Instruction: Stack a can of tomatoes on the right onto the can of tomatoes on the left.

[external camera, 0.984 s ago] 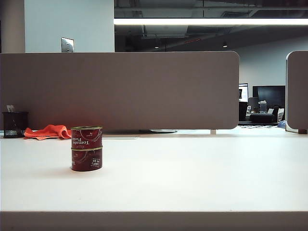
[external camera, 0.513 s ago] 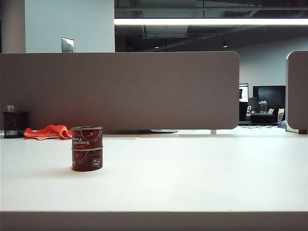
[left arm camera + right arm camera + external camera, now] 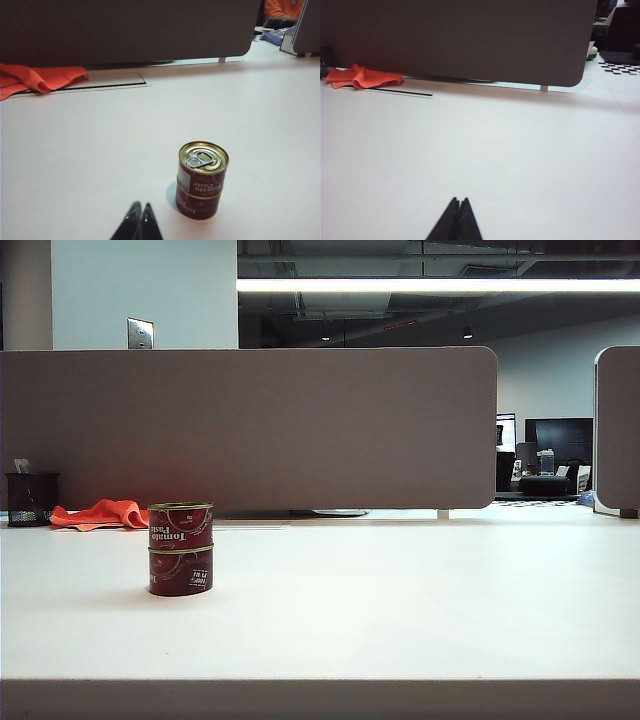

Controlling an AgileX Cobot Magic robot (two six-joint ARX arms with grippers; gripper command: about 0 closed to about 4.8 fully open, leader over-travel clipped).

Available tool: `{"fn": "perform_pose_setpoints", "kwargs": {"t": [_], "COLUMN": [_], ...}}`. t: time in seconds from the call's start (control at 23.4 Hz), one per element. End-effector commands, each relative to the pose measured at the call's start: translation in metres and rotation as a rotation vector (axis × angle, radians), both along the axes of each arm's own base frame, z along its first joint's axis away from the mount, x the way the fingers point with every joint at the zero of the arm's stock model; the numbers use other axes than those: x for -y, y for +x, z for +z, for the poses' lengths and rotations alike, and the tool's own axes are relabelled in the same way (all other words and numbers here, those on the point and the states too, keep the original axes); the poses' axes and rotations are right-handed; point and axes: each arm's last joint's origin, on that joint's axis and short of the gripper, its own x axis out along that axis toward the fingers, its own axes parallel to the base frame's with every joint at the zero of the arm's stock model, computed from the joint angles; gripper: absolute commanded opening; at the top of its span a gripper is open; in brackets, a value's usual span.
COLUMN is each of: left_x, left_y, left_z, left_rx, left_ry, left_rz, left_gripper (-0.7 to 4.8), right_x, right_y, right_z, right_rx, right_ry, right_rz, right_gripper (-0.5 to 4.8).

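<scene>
Though stacked, cans [image 3: 201, 180] beside closed left hand [image 3: 140, 207].

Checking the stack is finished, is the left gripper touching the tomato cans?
Apart. The left wrist view shows bare table between the left gripper, jaws shut, and the stacked tomato cans. The right gripper is also shut.

Metal cans on a matt bench

The two stacked red tomato-paste cans [image 3: 180, 549] are metal, with glossy printed labels and a shiny gold lid and pull-tab; the smooth white bench [image 3: 400, 590] looks matt, the crumpled orange cloth [image 3: 100, 514] at its ten o'clock soft and dull, the grey divider panel [image 3: 300, 430] matt, the left pincer [image 3: 140, 208] and right pincer [image 3: 459, 201] smooth black.
</scene>
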Motion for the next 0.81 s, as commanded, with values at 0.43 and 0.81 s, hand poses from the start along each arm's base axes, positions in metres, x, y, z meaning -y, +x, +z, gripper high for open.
{"fn": "perform_pose_setpoints", "kwargs": {"t": [0.43,0.81], "left_x": [-0.001,-0.005], "left_y": [-0.003,-0.014], "left_z": [0.004,0.015], "left_rx": [0.038,0.167], "left_ry": [-0.008,-0.047], "left_rz": [-0.002,0.002], "left_gripper": [-0.05,-0.05], "right_x": [0.007,0.023], "right_y": [-0.005,-0.004], "right_z": [0.006,0.007], "right_rx": [0.074,0.103], "right_ry": [0.041,0.048], "right_rz": [-0.031,-0.183], "right_gripper": [-0.06,-0.06]}}
